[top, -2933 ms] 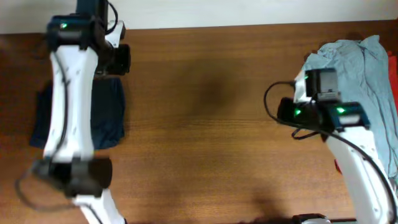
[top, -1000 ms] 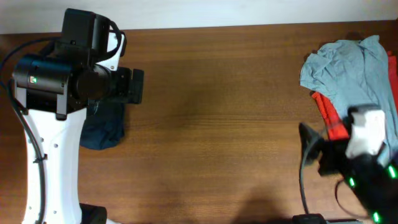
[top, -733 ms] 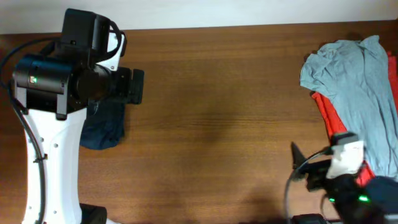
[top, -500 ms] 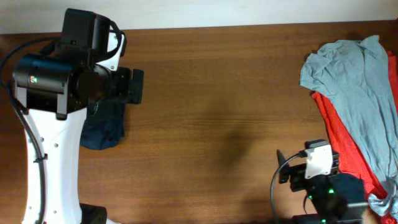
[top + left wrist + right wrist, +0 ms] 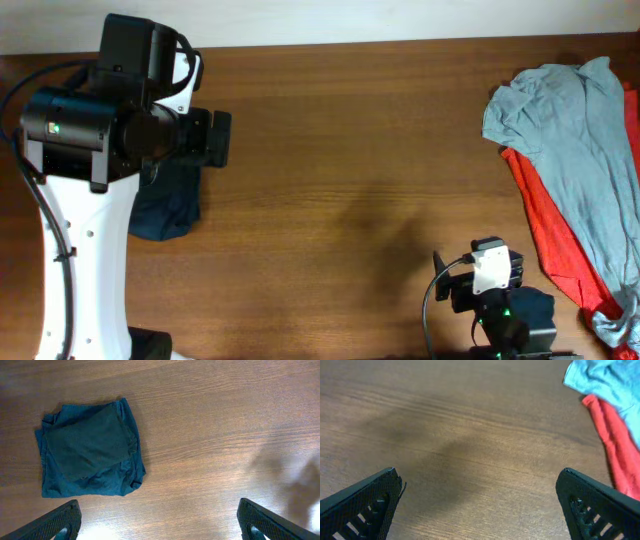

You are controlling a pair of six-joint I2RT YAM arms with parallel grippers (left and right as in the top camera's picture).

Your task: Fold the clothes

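Clothes are in view in every view. My left gripper (image 5: 214, 139) hangs open over the table's left side, just right of a folded dark navy garment (image 5: 168, 206). From the left wrist, that garment (image 5: 90, 452) lies flat ahead of the left gripper (image 5: 160, 522), whose fingers (image 5: 55, 522) are spread wide over bare wood. My right gripper (image 5: 480, 505) is open too, with only wood between its fingers (image 5: 362, 505). The right arm (image 5: 493, 290) sits low at the table's front edge.
A light grey shirt (image 5: 570, 115) lies crumpled over a red shirt (image 5: 555, 235) at the right edge; both show at the right wrist view's top right as grey shirt (image 5: 607, 377) and red shirt (image 5: 617, 445). The wooden table (image 5: 340, 150) spans between.
The right arm has drawn back from the shirt pile to the front edge, uncovering the red and grey shirts. The left arm has stayed put for the last second.
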